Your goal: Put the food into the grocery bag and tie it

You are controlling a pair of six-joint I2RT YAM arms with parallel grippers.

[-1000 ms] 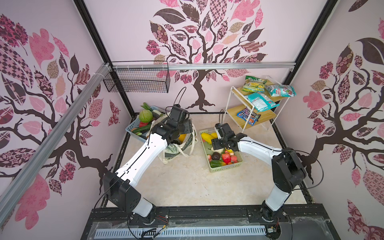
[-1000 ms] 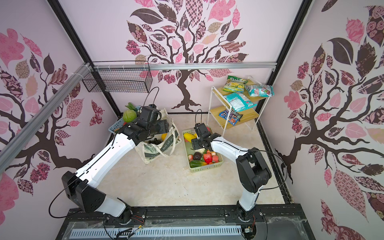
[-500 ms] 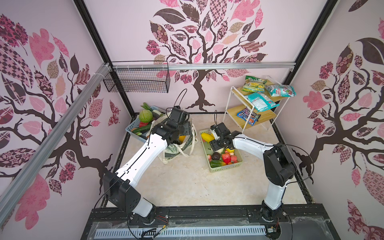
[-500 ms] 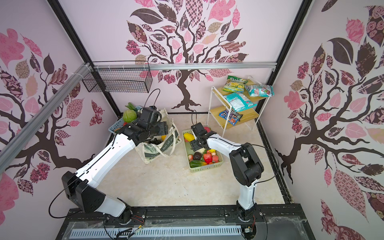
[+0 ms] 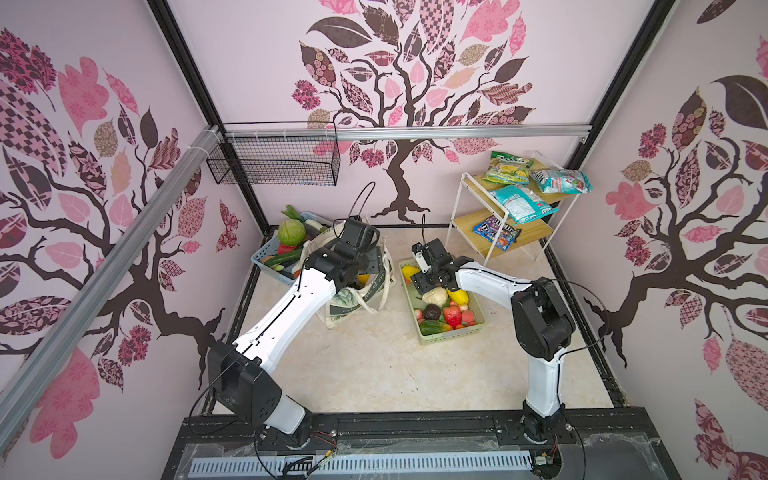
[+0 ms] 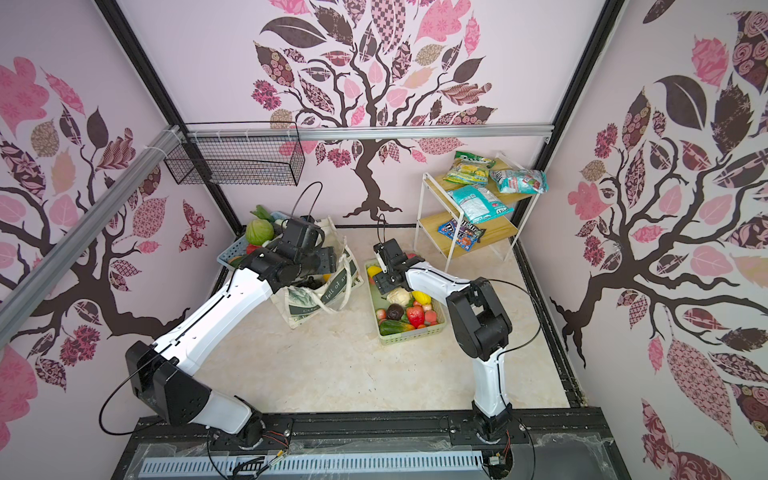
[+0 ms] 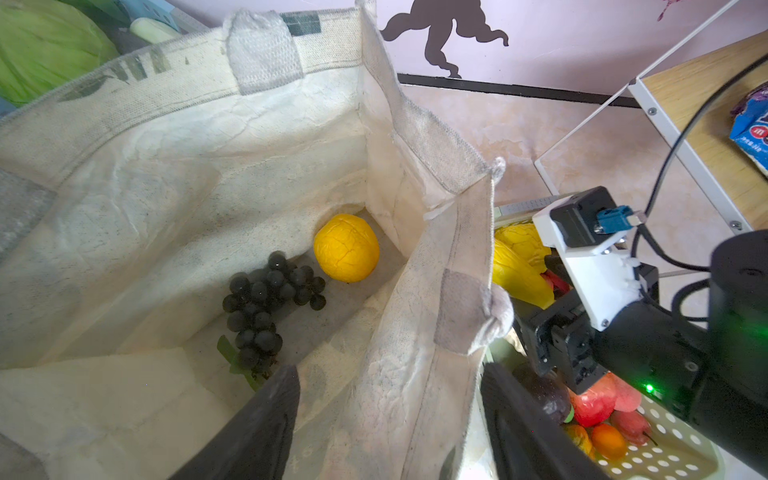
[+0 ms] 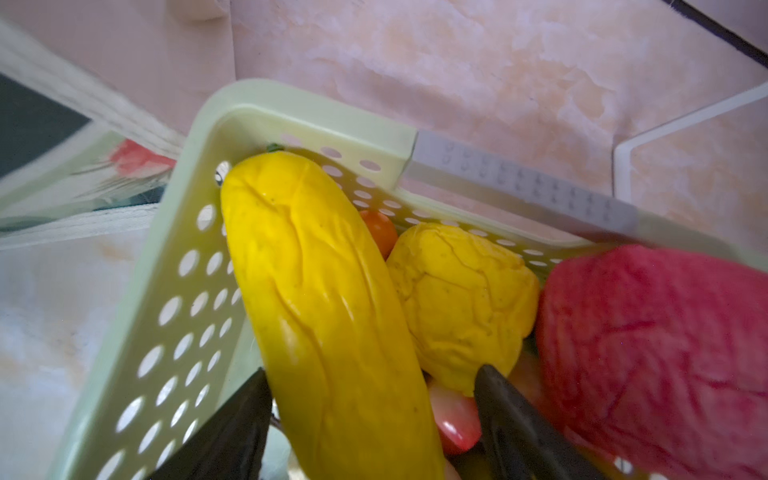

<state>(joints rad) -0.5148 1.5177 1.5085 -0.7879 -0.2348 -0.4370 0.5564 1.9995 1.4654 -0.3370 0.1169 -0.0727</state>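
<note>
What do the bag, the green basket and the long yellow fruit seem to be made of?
Bag: cream woven cloth, likely cotton canvas, matte; the weave shows at the rim and the walls crease softly.
Green basket: moulded plastic, smooth with a faint sheen; rows of even oval holes.
Long yellow fruit: probably soft plastic or foam; glossy skin with wrinkles and dents.

Left tool (image 7: pixel 390 372) spread, right tool (image 8: pixel 372 376) spread

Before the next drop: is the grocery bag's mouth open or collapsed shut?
Open. The left wrist view looks into the grocery bag, rim spread, to a grape bunch and an orange on its bottom.
</note>
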